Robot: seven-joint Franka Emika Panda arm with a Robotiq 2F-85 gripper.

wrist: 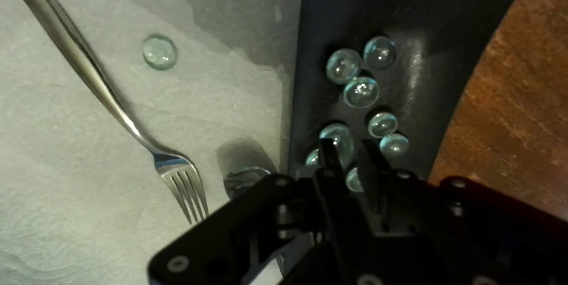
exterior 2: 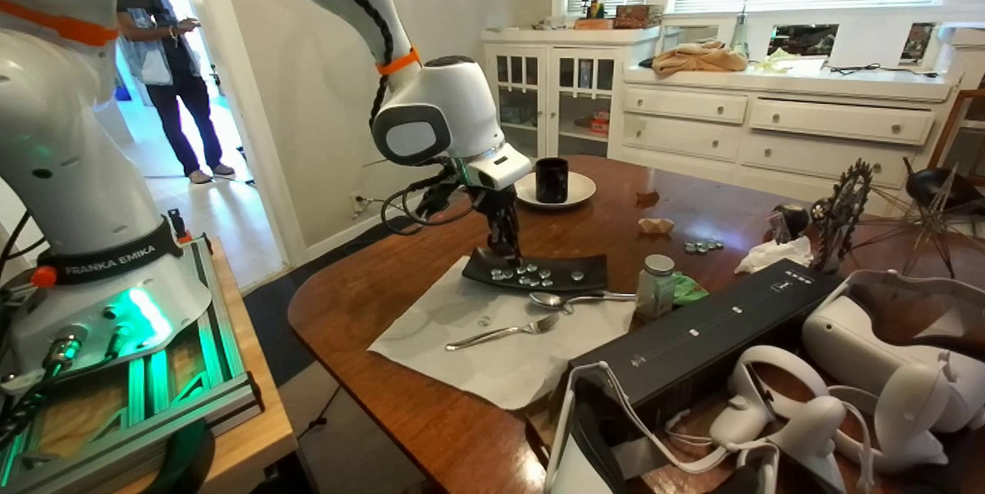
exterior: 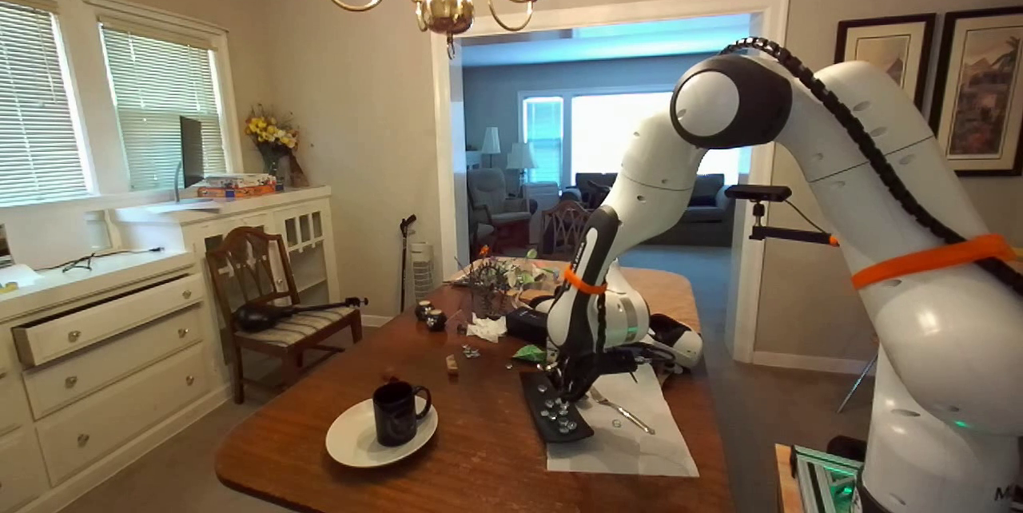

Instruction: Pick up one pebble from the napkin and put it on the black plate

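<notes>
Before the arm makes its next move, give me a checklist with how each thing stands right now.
1. Fingers over the black plate: ok.
2. Room around the fingers: not ok; several pebbles lie close by on the black plate.
3. Nothing gripped: ok; a narrow gap shows between the fingers in the wrist view, with nothing held in it.
4. Pebble available on the napkin: ok.
5. That pebble apart from the fork: ok.

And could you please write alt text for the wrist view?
The end effector is over a black plate with several clear pebbles; on the left, a pale napkin bears a fork and one more pebble; on the right, wooden tabletop.
</notes>
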